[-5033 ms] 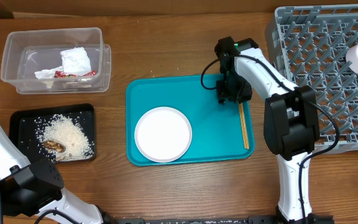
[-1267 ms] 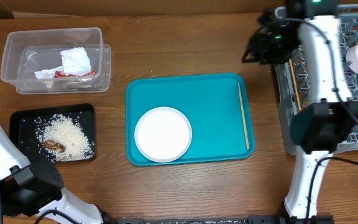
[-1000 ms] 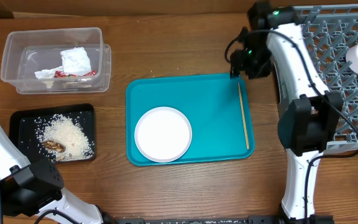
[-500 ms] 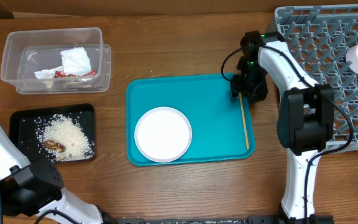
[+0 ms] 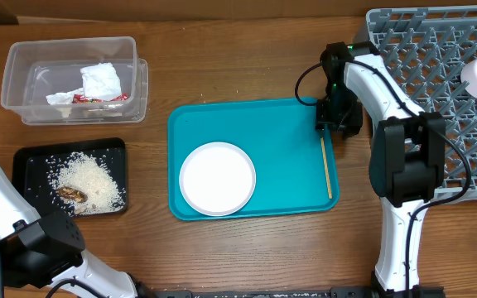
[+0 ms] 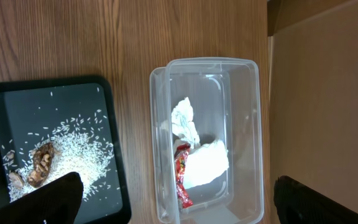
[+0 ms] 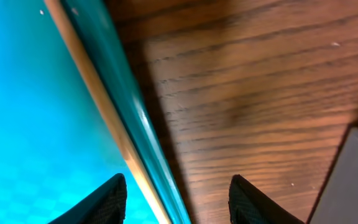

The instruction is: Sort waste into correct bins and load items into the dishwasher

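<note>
the chopstick [image 7: 96,94] lies between the right pincer's [image 7: 176,200] spread tips.

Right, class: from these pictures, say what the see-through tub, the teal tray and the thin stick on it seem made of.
Tub: probably clear plastic; see-through walls, slight sheen. Teal tray: likely moulded plastic, with a glossy raised rim. Stick: looks like wood or bamboo, pale tan and matte.

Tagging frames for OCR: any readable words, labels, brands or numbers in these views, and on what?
None readable.
The red wrapper in the clear tub: any print is too small and crinkled to read.
The plate, teal tray, black tray, rack and chopstick show no text.
</note>
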Controlling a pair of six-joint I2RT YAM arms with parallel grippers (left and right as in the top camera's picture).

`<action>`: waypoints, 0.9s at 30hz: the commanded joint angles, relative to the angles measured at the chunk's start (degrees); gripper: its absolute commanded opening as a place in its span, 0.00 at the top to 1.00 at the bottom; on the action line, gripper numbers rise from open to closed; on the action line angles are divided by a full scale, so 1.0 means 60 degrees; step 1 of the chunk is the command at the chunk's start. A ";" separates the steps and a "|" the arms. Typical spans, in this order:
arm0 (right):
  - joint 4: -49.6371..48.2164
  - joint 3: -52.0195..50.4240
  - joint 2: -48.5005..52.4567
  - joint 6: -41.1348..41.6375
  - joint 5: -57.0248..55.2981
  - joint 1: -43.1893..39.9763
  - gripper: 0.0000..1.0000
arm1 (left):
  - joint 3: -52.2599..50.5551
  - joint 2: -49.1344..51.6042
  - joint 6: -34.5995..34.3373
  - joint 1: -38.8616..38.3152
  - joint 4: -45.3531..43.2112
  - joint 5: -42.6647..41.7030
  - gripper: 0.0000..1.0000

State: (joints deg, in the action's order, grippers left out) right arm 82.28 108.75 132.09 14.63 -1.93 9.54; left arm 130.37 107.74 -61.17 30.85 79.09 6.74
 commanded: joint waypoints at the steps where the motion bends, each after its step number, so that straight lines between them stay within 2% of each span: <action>1: 0.0007 0.0317 -0.0729 0.0321 -0.0011 0.0189 0.45 | -0.0018 0.0047 -0.0098 -0.0022 0.0007 0.0193 0.00; 11: -0.0707 0.0033 -0.0743 0.0288 -0.0386 0.1140 0.46 | -0.0018 0.0047 -0.0098 -0.0022 0.0007 0.0193 0.00; 21: -0.1759 -0.1191 -0.0743 0.0280 -0.0386 0.1169 0.46 | -0.0018 0.0047 -0.0098 -0.0022 0.0007 0.0193 0.00; 27: -0.2098 -0.1260 -0.0743 0.0280 -0.0423 0.1169 0.46 | -0.0018 0.0047 -0.0098 -0.0022 0.0007 0.0193 0.00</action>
State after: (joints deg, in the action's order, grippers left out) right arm 70.57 101.78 129.93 15.88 -3.66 16.75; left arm 130.37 107.74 -61.19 30.85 79.09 6.74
